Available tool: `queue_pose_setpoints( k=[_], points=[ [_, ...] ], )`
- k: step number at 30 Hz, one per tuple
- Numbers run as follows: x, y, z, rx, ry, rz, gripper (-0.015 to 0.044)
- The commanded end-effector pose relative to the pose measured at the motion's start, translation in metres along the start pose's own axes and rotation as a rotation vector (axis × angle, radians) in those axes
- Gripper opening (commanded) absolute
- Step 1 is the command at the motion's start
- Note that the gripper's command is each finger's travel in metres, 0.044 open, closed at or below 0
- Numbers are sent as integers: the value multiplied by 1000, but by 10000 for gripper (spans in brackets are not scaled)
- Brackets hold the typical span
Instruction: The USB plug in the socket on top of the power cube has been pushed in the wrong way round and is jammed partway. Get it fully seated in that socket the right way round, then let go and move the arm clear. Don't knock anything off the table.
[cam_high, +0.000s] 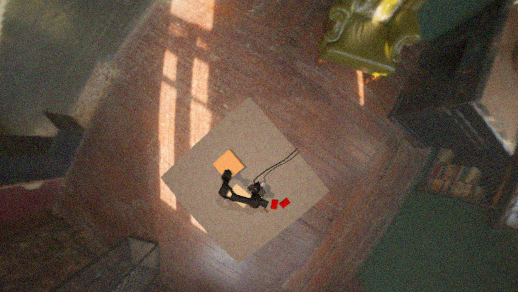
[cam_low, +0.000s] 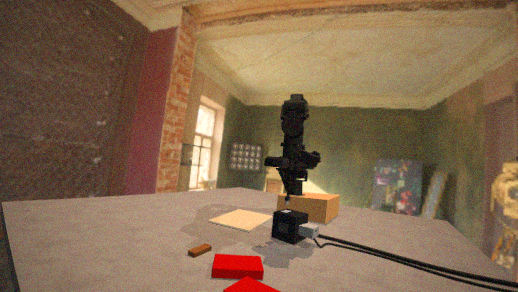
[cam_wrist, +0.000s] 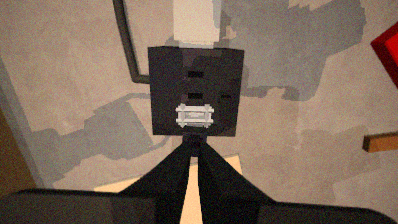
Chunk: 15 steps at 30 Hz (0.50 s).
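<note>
The black power cube (cam_low: 289, 226) (cam_wrist: 165, 90) (cam_high: 257, 186) stands on the grey table (cam_low: 100, 235). The silver-rimmed socket (cam_wrist: 194, 115) on its top shows in the wrist view. My gripper (cam_wrist: 194, 148) (cam_low: 287, 196) hangs a little above the cube, pointing straight down. Its fingers are shut on the small dark USB plug (cam_wrist: 193, 139), which sits at the fingertips just above the socket's near edge. The plug is too small to make out in the top and exterior views.
A pale grey plug (cam_low: 308, 230) (cam_wrist: 195, 22) with black cables (cam_low: 405, 263) (cam_wrist: 125, 45) sits on the cube's side. Two red blocks (cam_low: 237, 266) (cam_high: 274, 203), a small brown block (cam_low: 199, 249) (cam_wrist: 381, 142), a beige sheet (cam_low: 240, 219) and a cardboard box (cam_low: 312, 205) (cam_high: 228, 162) lie around.
</note>
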<state>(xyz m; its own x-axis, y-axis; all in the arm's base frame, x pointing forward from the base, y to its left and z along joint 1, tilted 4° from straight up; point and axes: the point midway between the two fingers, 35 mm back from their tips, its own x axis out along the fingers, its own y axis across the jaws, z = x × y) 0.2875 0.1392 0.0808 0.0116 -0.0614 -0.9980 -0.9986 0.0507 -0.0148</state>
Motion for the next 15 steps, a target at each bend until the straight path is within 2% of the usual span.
queue_pose_setpoints(
  k=[1, 15],
  points=[
    [-2, -1, 0, 3, -2, -4, 0],
    [0, 0, 0, 302, 0, 0, 0]
  ],
)
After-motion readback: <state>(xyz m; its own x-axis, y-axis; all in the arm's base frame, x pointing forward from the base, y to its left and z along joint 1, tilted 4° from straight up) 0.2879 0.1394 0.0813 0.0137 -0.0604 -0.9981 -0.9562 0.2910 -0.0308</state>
